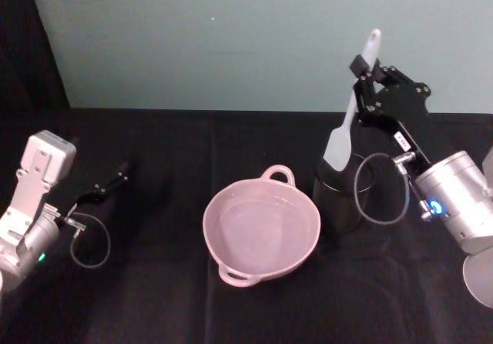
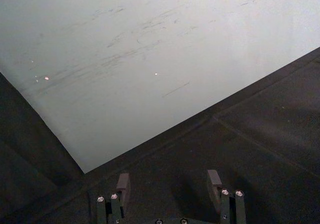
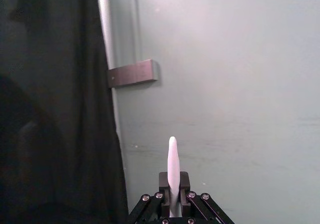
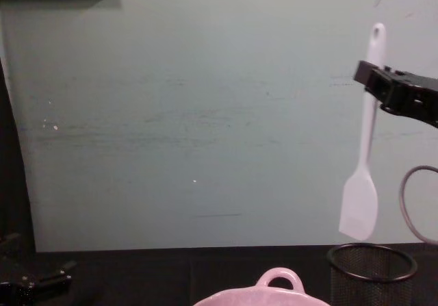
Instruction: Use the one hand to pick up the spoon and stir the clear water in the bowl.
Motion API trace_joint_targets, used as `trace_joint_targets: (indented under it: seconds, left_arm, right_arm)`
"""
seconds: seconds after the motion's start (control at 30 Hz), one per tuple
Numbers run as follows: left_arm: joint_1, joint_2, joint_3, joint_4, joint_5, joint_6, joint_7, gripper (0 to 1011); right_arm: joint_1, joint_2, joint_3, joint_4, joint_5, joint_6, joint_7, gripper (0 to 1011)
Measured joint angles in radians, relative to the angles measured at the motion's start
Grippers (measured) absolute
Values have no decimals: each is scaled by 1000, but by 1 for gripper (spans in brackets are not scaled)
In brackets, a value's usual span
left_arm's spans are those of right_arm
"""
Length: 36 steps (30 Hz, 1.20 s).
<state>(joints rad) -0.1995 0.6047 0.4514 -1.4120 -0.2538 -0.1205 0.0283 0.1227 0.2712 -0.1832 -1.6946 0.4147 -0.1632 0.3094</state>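
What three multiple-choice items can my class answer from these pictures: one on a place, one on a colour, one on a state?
1. Where is the flat head of the spoon?
A) dipped in water
B) in the air above the black mesh cup
C) lying flat on a plate

2. What colour is the bowl?
A) pale pink
B) blue
C) green

3. How are the fingers of the right gripper?
A) open and empty
B) hooked through a loop handle
C) shut on the spoon's handle

Answers:
1 B: the chest view shows the head hanging just over the cup's rim.
2 A: its rim and inner wall are pink in the head view.
3 C: the right wrist view shows the fingers pinching the white handle.

The left gripper sits open, low at the left of the table.
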Motion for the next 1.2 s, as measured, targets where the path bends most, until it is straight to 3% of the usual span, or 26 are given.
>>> trace_joint_targets:
  seconds: [0.47,0.93,1.2]
  left_arm:
    - [0,0,0,0,0,0,0,1005]
    - [0,0,0,0,0,0,0,1005]
    - [0,0,0,0,0,0,0,1005]
  right_arm:
    - [10,-51,50,103,120,3,-2,117]
    - [19,-68,62,153,146,11,-25,117]
    - [19,-72,66,199,180,9,-4,117]
